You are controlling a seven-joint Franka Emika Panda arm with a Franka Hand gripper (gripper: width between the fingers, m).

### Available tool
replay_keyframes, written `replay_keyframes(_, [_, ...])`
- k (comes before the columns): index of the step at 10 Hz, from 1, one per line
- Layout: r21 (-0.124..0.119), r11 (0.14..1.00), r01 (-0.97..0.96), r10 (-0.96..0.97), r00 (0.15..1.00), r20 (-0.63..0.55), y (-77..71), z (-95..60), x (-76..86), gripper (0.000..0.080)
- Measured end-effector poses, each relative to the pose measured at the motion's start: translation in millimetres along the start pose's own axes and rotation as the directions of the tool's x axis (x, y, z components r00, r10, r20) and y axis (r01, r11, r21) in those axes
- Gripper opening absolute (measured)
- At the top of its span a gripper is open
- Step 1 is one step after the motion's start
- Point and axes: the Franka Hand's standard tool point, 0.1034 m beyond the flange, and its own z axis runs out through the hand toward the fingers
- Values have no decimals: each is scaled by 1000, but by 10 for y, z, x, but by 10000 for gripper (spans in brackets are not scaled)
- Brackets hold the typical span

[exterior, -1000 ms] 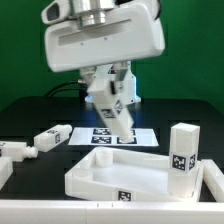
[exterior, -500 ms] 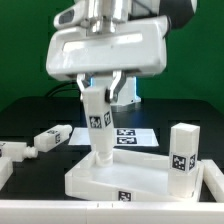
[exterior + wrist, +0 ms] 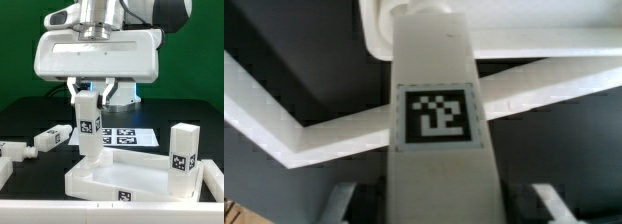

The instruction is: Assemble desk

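Between the fingertips of the gripper (image 3: 91,97), one white leg (image 3: 89,132) hangs upright, clamped near its top with the jaws closed to the leg's width. Its foot, straight below the fingers, nears a left corner of the rimmed tabletop (image 3: 108,187); whether it is seated I cannot tell. Judgement for this step: hold the leg plumb, centre it on the corner, press straight down with no side load, and mind the second leg (image 3: 183,150) standing well clear of the fingers, the loose leg (image 3: 50,137) lying off to their other side, and the marker board (image 3: 128,135) beyond them.
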Motion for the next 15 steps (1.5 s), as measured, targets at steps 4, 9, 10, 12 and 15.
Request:
replay_keyframes(4, [-22,1000,7,-8,1000,-5,156,89,64,285])
replay_keyframes(9, [-30,999,17,-18,1000,-25,131,155,57,285])
replay_keyframes(10, [-31,999,20,-21,1000,-18,119,185,18,285])
replay_keyframes(12, [-35,999,26,-26,999,-19,114,220,-22,285])
replay_keyframes(15, [-55,998,36,-39,998,-53,167,240,-98,285])
